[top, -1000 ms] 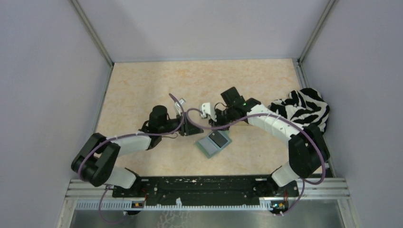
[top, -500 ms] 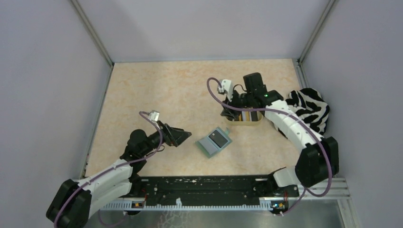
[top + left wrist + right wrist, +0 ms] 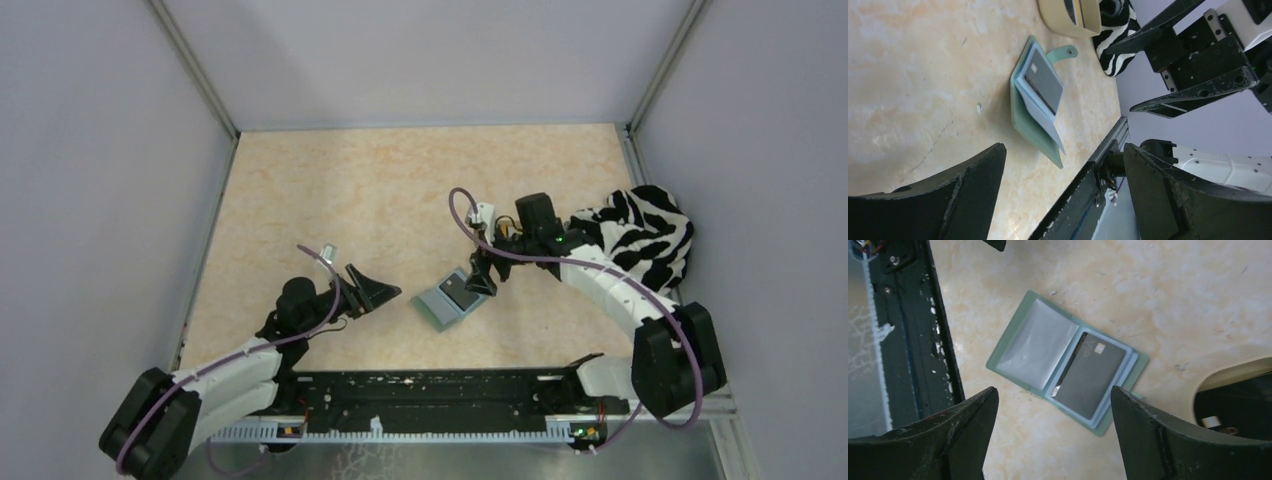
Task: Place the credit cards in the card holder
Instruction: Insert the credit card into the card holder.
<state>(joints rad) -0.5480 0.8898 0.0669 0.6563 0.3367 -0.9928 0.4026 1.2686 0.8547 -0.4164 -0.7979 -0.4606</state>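
**R gripper**: jaws wide apart, nothing between them. It hangs over the card holder, toward the holder's 1–2 o'clock edge in the top view, with its wrist cam looking straight down on the pockets. Judgement: empty and apart, so not delivering a card at this instant; it is well placed to check seating or go for another card.

**L gripper**: also spread wide and empty, low over the surface, nose aimed at the holder, which sits at its 3 o'clock and apart from it. Judgement: a standby position, prob. to steady the holder when reqd.

**Card holder:** lies open, inner side up, between the two arms, within reach of both. One black card sits in the sleeve stack on one half. The clear sleeve on the other half appears empty. Strap tab is splayed outward, so no obstruction to the pockets.

**Tray**: tan, just beyond the holder at approx. 1 o'clock. Dark and yellow edges show inside, prob. remaining credit cards; count n/k.

**Zebra cloth**: bunched at the surface's 3 o'clock edge, clear of the work.

Task judged part done.
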